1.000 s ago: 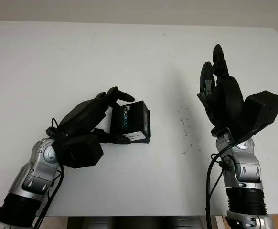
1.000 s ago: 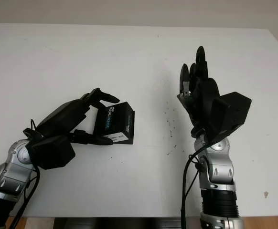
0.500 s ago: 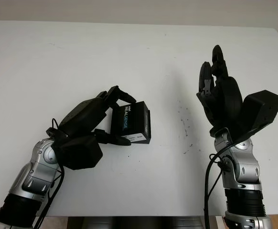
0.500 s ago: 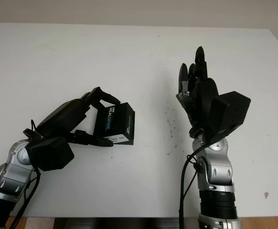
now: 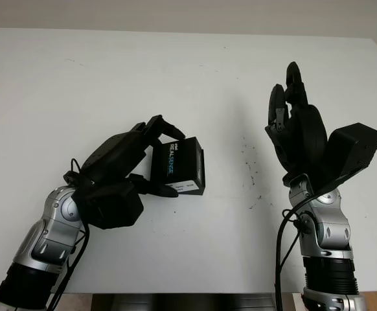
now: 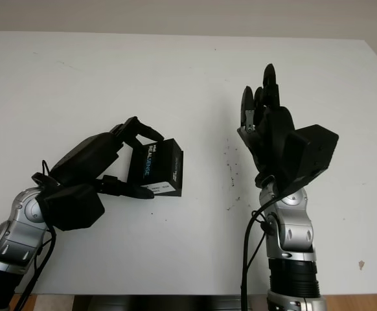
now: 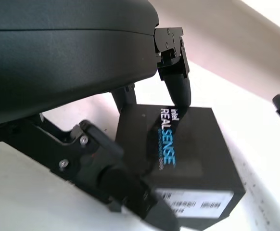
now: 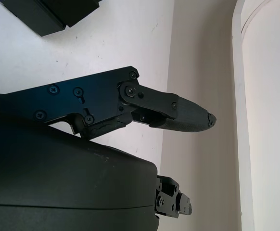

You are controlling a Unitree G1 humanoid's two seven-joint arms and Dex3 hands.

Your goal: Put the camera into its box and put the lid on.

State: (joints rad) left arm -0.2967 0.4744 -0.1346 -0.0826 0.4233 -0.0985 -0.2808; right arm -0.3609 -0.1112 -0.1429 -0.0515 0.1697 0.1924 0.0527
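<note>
The black box (image 5: 179,168) — lid on, white lettering on its face — is gripped at left of centre by the left hand (image 5: 127,170), fingers curled over its top edge and thumb under its labelled lower side. Bare white table (image 5: 111,78) is left open above it and between the hands. The right hand (image 5: 297,126) is held upright and open at right — holding nothing. Against the earlier frames, little is changed.
</note>
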